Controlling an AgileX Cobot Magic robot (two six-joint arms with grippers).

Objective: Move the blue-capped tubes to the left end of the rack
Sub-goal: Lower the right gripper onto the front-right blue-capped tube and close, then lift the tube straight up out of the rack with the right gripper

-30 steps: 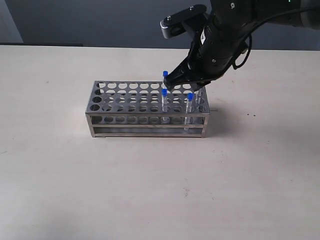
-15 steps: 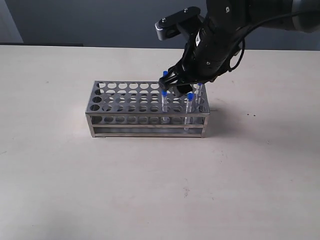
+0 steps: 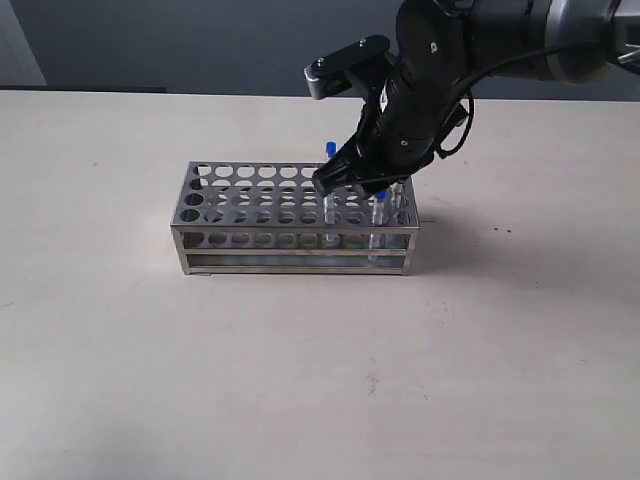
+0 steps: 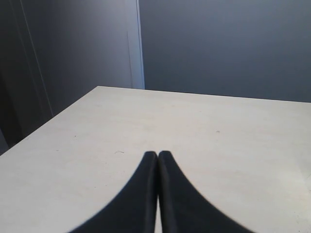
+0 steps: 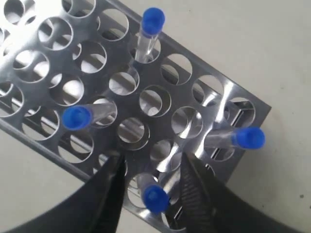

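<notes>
1. Exterior view: the right gripper hangs low over the right end of the rack. Its fingertips are down among the blue-capped tubes, which all stand at that end. The holes at the left end, well away from the jaws, hold nothing. The arm hides the fingertips here, so I cannot tell from this view how the jaws stand. The left gripper does not show here.

2. Left wrist view: the left gripper has its two fingers pressed flat together and holds nothing. Only bare table lies ahead of its tips, with no rack or tube in sight.

3. Right wrist view: the right jaws stand moderately open and straddle the target tube. Its blue cap sits between the two fingers, with a gap showing on each side, so nothing is clamped yet. A second tube stands ahead of one finger and outside it. A third tube stands outside the other finger, at the rack's end. A fourth tube stands straight ahead of the tips, in the far row.

4. Judgement: the step in hand looks like the grasp of the first tube, and no tube appears to have reached the left end. The next move calls for closing on the tube near its cap without nudging its neighbours. It should then be lifted straight up until it clears the top plate, before it travels to the left end.
</notes>
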